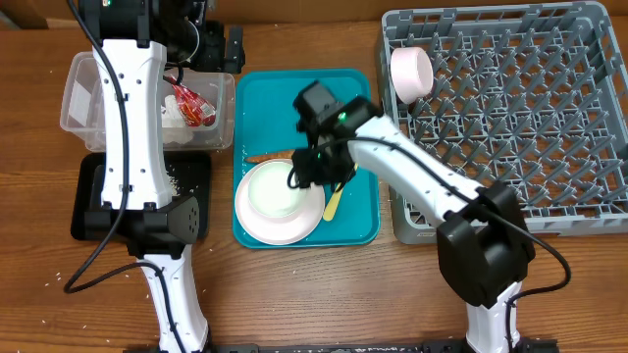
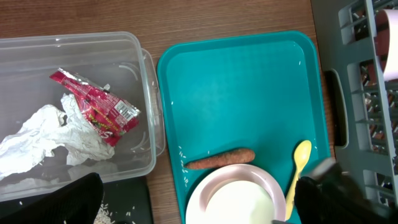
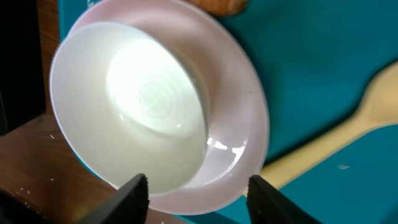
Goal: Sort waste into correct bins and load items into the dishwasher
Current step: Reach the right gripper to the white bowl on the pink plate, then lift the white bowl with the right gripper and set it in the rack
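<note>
The bowl [image 3: 155,106] sits on the plate [image 1: 294,227] at the near-left end of the teal tray [image 1: 353,98]. The right claw [image 3: 198,196] hangs right over its edge, fingers roughly half apart with the bowl's rim showing between them, and it's gripping nothing as far as I can see. Can't tell if a finger actually touches the rim.

Just to that claw's right, the pale yellow spoon [image 3: 348,130] lies flat on the tray beside the plate. Just past the bowl from the claw is the orange-brown food stick [image 2: 221,158]. Well off to the claw's right is the grey dish rack [image 1: 530,108], with a second pink bowl [image 1: 412,69] lying on its side in the far-left corner.

The left claw [image 1: 218,47] is up by the clear tub [image 2: 149,93], fingers spread wide and empty. Below it, the tub holds the red-and-silver wrapper [image 2: 96,109] and the crumpled white paper [image 2: 43,134], touching each other. Nearer the robot than the tub is the black tray [image 1: 88,196], with rice grains [image 1: 186,176] scattered on it.
</note>
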You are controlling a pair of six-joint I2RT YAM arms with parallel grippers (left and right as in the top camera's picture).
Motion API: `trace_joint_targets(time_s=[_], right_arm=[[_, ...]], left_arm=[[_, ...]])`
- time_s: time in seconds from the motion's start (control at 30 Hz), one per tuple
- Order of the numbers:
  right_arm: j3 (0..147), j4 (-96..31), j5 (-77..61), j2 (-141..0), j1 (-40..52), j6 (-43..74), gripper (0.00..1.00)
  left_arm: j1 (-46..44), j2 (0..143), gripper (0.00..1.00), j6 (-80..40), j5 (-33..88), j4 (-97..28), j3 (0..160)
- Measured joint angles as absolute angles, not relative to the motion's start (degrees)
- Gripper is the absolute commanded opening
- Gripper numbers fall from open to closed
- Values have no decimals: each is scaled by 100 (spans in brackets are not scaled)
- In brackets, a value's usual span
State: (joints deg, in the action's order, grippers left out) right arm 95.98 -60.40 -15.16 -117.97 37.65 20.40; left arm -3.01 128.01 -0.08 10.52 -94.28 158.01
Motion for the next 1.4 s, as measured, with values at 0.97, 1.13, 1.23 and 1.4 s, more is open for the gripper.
trace_joint_targets(time_s=[0.97, 1.13, 1.23, 1.4], right_arm=[[9019, -5273, -1393, -11891, 3994, 3295, 4], [9019, -5271, -1310, -11900, 3994, 3363, 4], [9019, -5273, -1284, -11902, 3994, 3387, 4], [9072, -5588, -1122, -11889, 3983, 3402, 4]], left_arm=[[-301, 12801, 100, -8, 1052, -9428, 15801], [-301, 12801, 100, -8, 1052, -9426, 15801], [-301, 12801, 100, -8, 1052, -9426, 15801], [-301, 12801, 100, -5, 1052, -9426, 15801]])
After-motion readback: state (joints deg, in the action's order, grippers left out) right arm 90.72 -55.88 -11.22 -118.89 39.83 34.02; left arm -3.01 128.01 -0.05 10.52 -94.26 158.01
